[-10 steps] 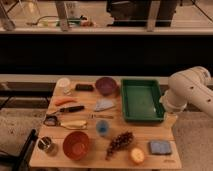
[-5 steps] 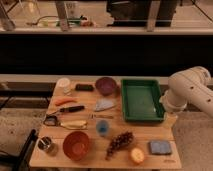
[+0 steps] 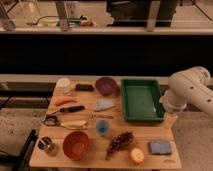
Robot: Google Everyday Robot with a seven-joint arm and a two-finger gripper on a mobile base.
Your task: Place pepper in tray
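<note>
The pepper [image 3: 65, 101] is a small orange-red piece lying on the left part of the wooden table [image 3: 150, 135], below a white cup. The green tray [image 3: 142, 118] stands at the table's right end and looks empty. My white arm [image 3: 189, 92] hangs just right of the tray, level with its right rim. My gripper shows just below the arm's rounded end, by the tray's lower right corner. The pepper lies far to the left of the arm, with the tray between them.
Around the pepper lie a white cup [image 3: 63, 85], a black block [image 3: 84, 87], a purple bowl [image 3: 106, 85], a black-handled knife [image 3: 70, 109] and a pale blue cloth [image 3: 104, 104]. Nearer are an orange bowl [image 3: 76, 145], a blue cup [image 3: 102, 127] and a blue sponge [image 3: 160, 147].
</note>
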